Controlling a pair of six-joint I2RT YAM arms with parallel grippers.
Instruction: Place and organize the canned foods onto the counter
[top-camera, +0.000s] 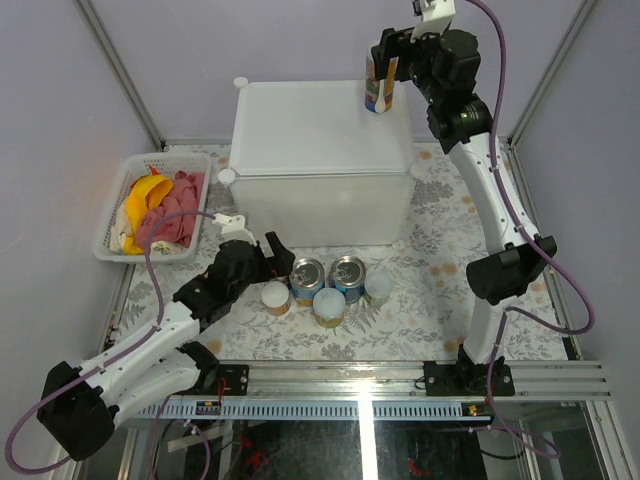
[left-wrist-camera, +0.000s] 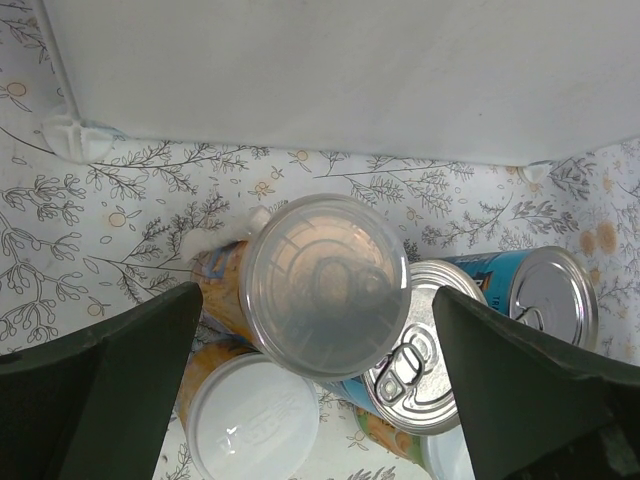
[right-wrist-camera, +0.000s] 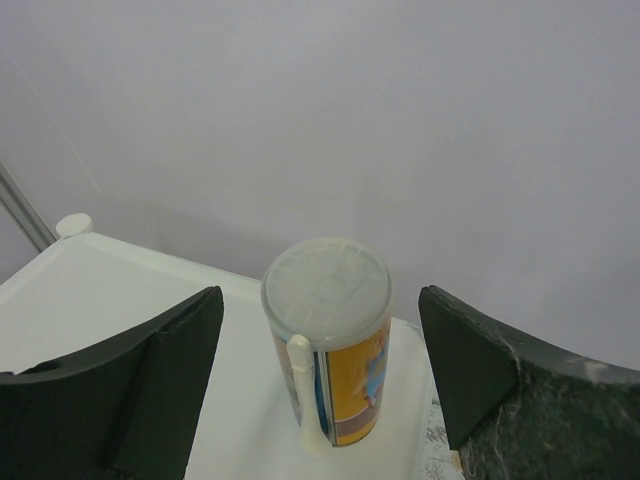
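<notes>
Nearest us, the left gripper (left-wrist-camera: 318, 300) hangs spread wide over a clear-lidded canister (left-wrist-camera: 325, 270) among the cans (top-camera: 328, 285) on the table, just before the counter (top-camera: 320, 190). Farther off, the right gripper (right-wrist-camera: 320, 300) stands parted, clear of a yellow-labelled canister (right-wrist-camera: 335, 380) upright at the counter's far right corner. We judge that placement complete. Next, the left must descend and close squarely.

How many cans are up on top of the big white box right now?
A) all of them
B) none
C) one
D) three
C: only one tall canister stands on the white box, near its far right corner, while the other cans sit on the table in front.
</notes>
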